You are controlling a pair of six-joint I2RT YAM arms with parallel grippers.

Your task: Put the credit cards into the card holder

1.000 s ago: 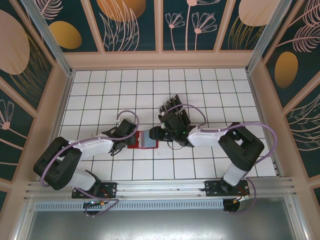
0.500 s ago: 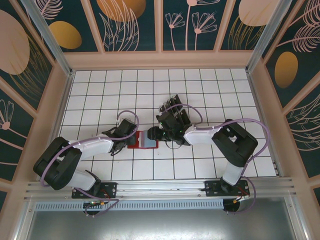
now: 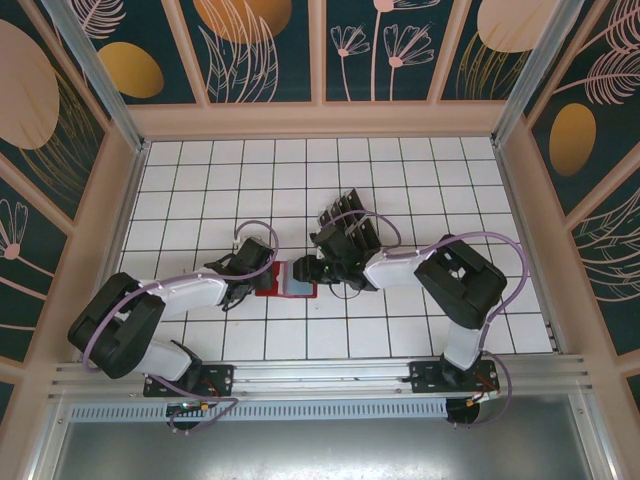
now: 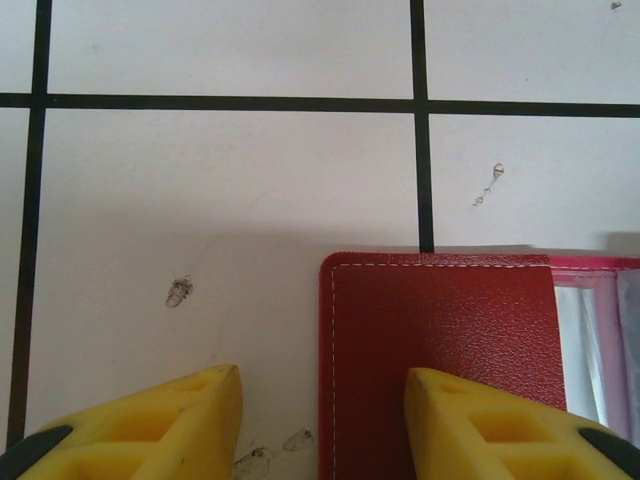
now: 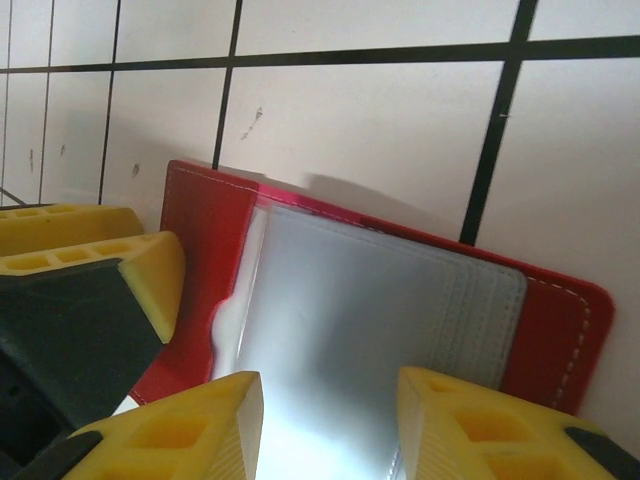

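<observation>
1. A white tiled table (image 3: 400, 170) has black grid lines, and a small scuff mark (image 4: 180, 291) shows on one tile.
2. A slotted rack (image 3: 350, 205) stands near the table's middle.
3. Flower-patterned walls (image 3: 260, 50) close off the far, left and right sides.
4. A metal rail (image 3: 320, 375) runs along the near edge.

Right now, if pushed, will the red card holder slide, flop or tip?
The card holder lies thin and flat on the smooth tiled table, so it would probably slide, not tip. Its stitched red cover looks soft, likely floppy if lifted by one edge. The grey pocket shows glare, so it may be slippery.
</observation>
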